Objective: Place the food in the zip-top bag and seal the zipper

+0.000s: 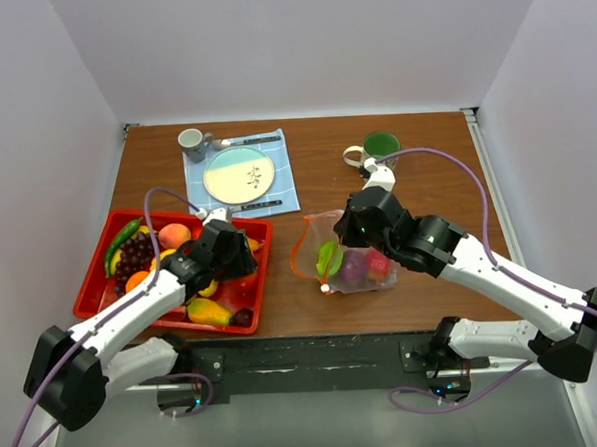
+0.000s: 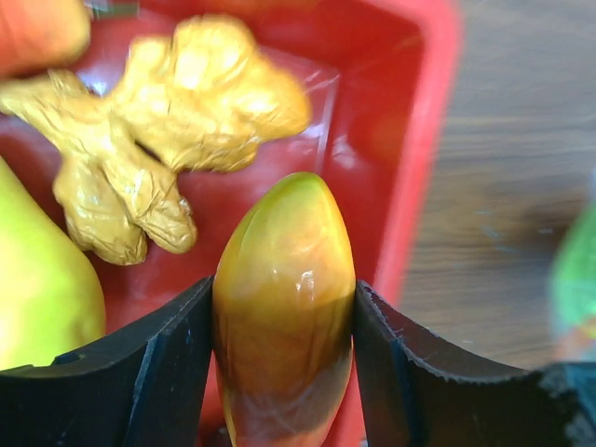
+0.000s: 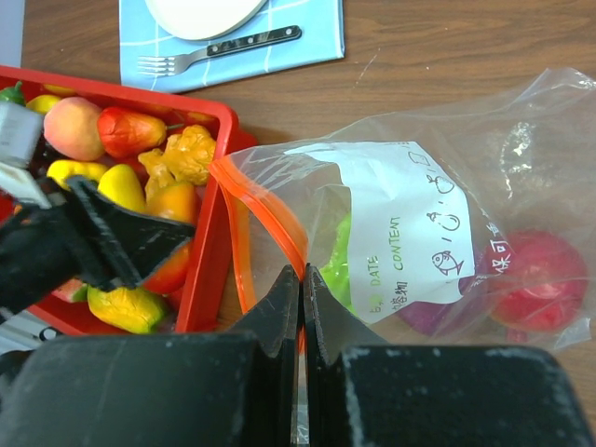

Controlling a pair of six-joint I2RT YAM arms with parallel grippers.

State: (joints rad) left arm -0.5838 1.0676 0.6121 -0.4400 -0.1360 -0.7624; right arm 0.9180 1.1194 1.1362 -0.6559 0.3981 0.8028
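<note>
table (image 1: 315, 148): brown wood fills the middle of the top view; tray at lower left, bag right of centre.
red tray (image 1: 264, 270): holds the loose food; its right rim lies just beside the bag's mouth, so the carry is short.
zip-top bag (image 1: 355, 251): sits at centre right of the top view, mouth held up and facing the tray, with green, purple and red pieces already inside.
right gripper (image 3: 303, 289): jaws pinched nearly together on the bag's mouth edge at the bottom centre of the right wrist view, holding the opening up.
left gripper (image 2: 284, 312): jaws clamped on a mango over the tray's right end, one pad on each flank.
mango (image 2: 284, 270): yellow-orange with a green tip, glossy and rounded, tip pointing to the top of the left wrist view; i judge it could slip if squeezed off-centre.
zipper (image 3: 265, 209): orange strip curving open at centre left of the right wrist view, not yet sealed.
step in hand: lift the mango clear of the tray rim, then carry it tip first into the gap under the orange strip.
care: hold the mouth raised and taut; release only once the fruit is past the strip, so the track stays free for sealing.
</note>
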